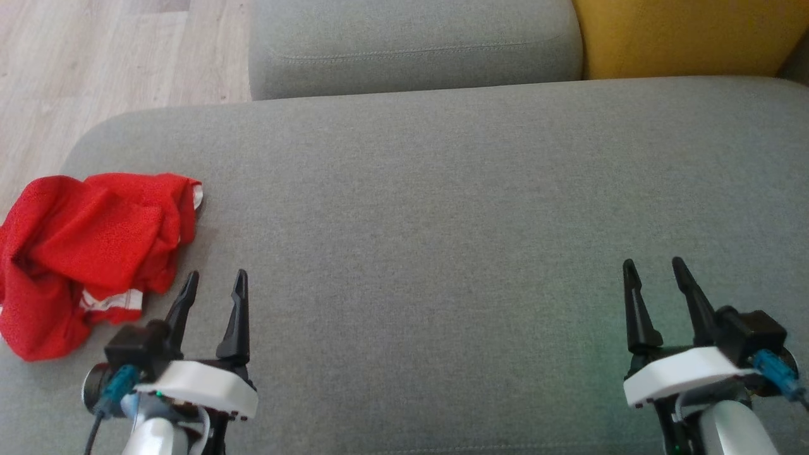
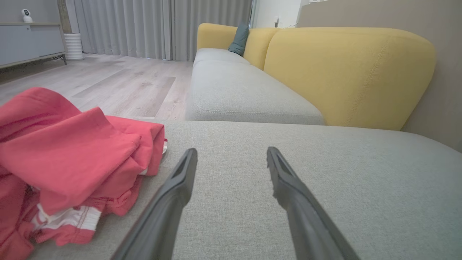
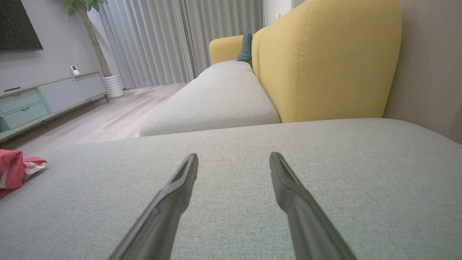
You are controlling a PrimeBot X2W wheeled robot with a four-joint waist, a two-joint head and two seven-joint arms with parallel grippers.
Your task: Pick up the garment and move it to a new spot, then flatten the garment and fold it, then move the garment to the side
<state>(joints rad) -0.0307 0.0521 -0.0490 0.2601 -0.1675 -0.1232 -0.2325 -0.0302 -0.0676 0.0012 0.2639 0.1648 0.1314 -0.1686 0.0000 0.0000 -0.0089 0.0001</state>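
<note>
The first step, picking up the garment, is not yet begun. The red garment (image 1: 88, 253) lies crumpled in a heap at the left edge of the grey sofa seat (image 1: 442, 221), close to where the seat rounds off toward the wooden floor (image 1: 95, 57).

The left tool (image 1: 216, 278) hovers just beside the heap's right side with its fingers spread and nothing between them. The right tool (image 1: 654, 264) is well apart, over bare seat, equally spread and empty.

The heap has no clean shape. Its longer run goes diagonally, from the near left up to the far right in the head view. A white-striped hem (image 1: 112, 300) faces the near side.

The next move probably calls for the left tool to swing left over the bunched cloth, descend, and pinch a thick fold.
</note>
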